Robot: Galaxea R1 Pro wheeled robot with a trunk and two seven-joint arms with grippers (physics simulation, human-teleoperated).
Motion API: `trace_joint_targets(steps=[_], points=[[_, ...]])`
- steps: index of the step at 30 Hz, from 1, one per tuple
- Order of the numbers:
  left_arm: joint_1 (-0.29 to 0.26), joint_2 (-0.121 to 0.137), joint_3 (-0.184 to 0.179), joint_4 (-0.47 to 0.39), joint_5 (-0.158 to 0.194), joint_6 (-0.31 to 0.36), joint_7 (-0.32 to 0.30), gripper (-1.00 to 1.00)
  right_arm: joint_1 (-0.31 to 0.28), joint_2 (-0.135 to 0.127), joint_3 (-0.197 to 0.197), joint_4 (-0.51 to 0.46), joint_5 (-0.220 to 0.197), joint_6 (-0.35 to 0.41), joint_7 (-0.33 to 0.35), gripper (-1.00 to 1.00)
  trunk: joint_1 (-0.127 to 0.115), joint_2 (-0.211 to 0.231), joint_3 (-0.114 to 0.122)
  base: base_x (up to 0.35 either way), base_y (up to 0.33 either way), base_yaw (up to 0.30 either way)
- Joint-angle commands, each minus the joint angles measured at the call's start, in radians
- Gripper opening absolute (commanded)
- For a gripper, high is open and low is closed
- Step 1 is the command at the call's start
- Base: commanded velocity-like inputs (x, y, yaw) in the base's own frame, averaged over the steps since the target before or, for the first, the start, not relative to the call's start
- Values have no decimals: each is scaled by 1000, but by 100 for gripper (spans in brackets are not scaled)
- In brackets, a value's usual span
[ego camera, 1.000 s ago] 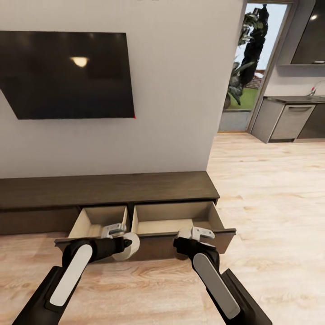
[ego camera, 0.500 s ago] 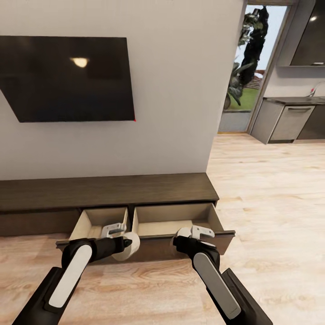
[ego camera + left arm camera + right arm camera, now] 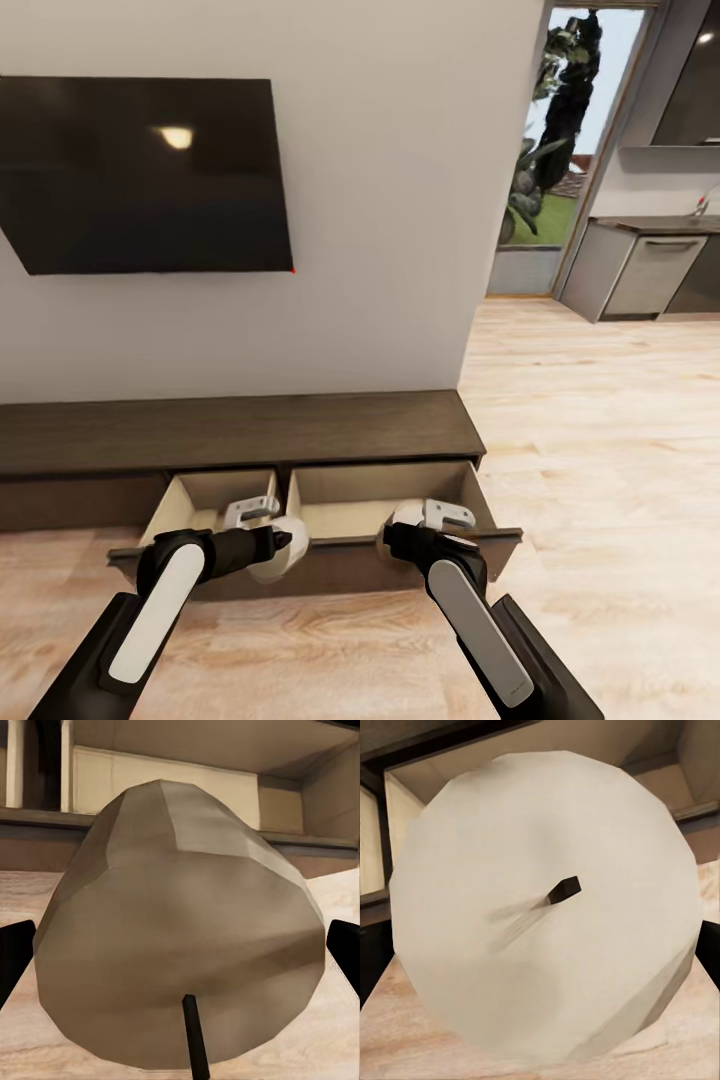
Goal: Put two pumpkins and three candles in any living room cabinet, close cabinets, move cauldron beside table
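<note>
The long dark brown cabinet [image 3: 240, 430] stands under the wall, with two pale-lined drawers pulled open, one on the left [image 3: 205, 495] and one on the right [image 3: 370, 490]. My left gripper [image 3: 265, 530] is shut on a beige candle [image 3: 280, 548] at the left drawer's front edge. That candle [image 3: 180, 922] looms in the left wrist view, wick toward the camera, between dark fingertips [image 3: 11, 960]. My right gripper [image 3: 425, 520] is shut on a paler candle [image 3: 400, 518] over the right drawer's front. The right wrist view shows this candle [image 3: 547, 907] end-on. No pumpkins or cauldron are in view.
A dark TV [image 3: 140, 170] hangs on the white wall above the cabinet. To the right, wood floor [image 3: 600, 420] runs to a doorway with a plant [image 3: 555, 120] and grey kitchen units [image 3: 650, 265].
The whole view has shifted a little, so the camera has moved. The cabinet now sits closer under the arms, and both held candles have come from before the drawer fronts to over them.
</note>
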Motion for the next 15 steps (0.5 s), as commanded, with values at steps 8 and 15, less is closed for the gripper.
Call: trace_joint_targets(steps=[8, 15], points=[[-1, 1, -2, 1, 11, 1, 10, -100, -1, 0, -1, 0, -8, 4, -7, -100, 0, 0, -1, 323, -41, 59], [-1, 1, -3, 3, 8, 1, 10, -100, -1, 0, -1, 0, -8, 4, -7, -100, 0, 0, -1, 325, -85, 2]])
